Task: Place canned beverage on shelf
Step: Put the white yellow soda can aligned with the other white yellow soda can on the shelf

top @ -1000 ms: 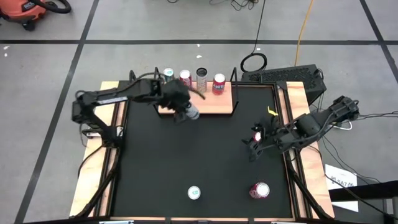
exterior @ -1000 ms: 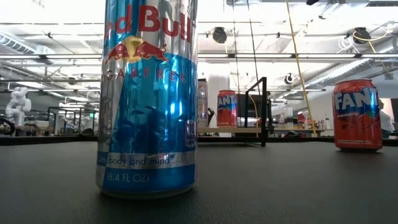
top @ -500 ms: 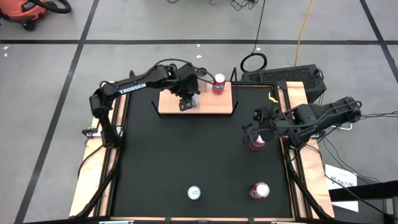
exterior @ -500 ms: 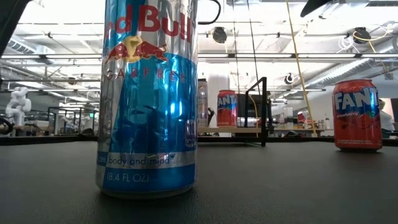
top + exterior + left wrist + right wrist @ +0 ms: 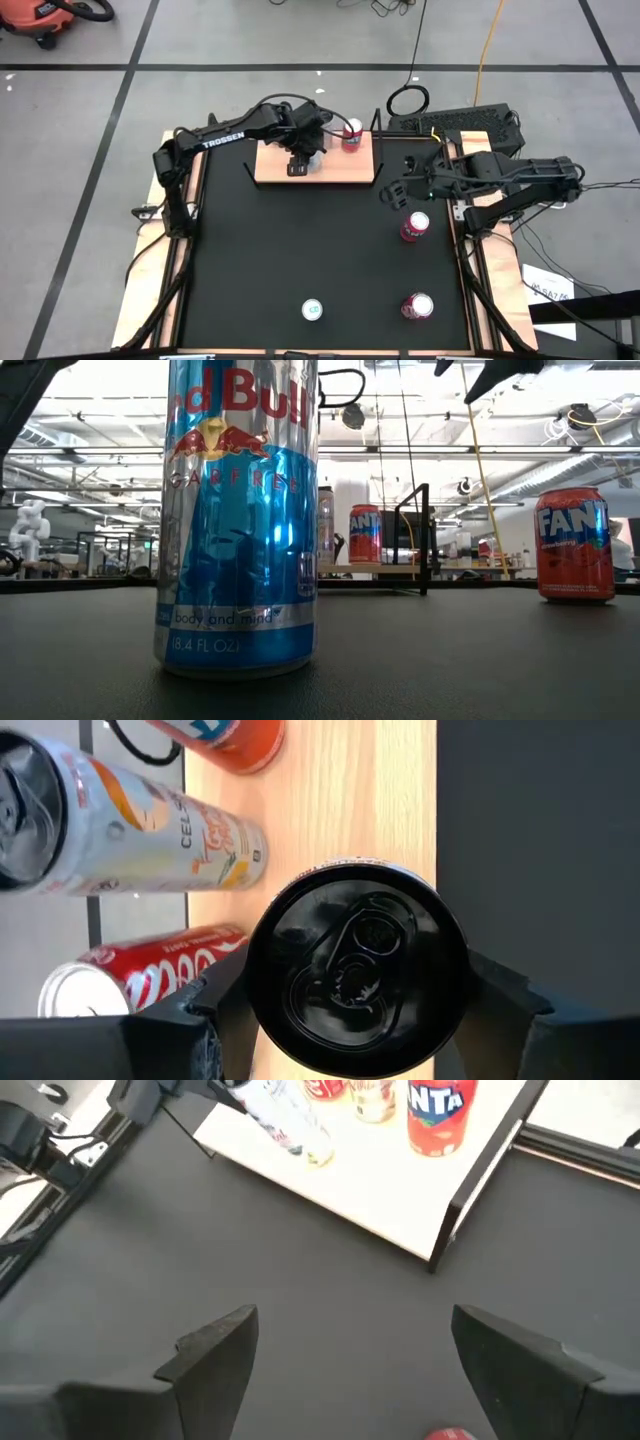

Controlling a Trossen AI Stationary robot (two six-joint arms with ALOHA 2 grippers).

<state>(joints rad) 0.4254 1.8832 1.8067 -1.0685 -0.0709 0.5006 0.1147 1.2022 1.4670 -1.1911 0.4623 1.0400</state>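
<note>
The shelf is a light-wood board with black wire ends at the table's far edge. A Fanta can, a Celsius can and a red cola can stand on it. My left gripper is over the shelf, shut on a silver can with a black top. My right gripper is open and empty above the table, right of the shelf. A red can stands on the table just on its near side. My left gripper pinches the black-topped can's upper side wall between its two fingers, one on each side. The fingers come from above, pointing down. The can stays upright over the shelf board. Whether its base touches the board, I cannot tell.
A Red Bull can and a second red Fanta can stand near the table's near edge. The shelf's black wire bracket stands up at its right end. The black tabletop between the shelf and the near cans is bare but for one red can.
My left gripper has carried the black-topped can from the shelf's near edge toward the far edge, onto the board beside the other cans. My right gripper has left the red can standing on the table and has gone up and toward the shelf's right end.
</note>
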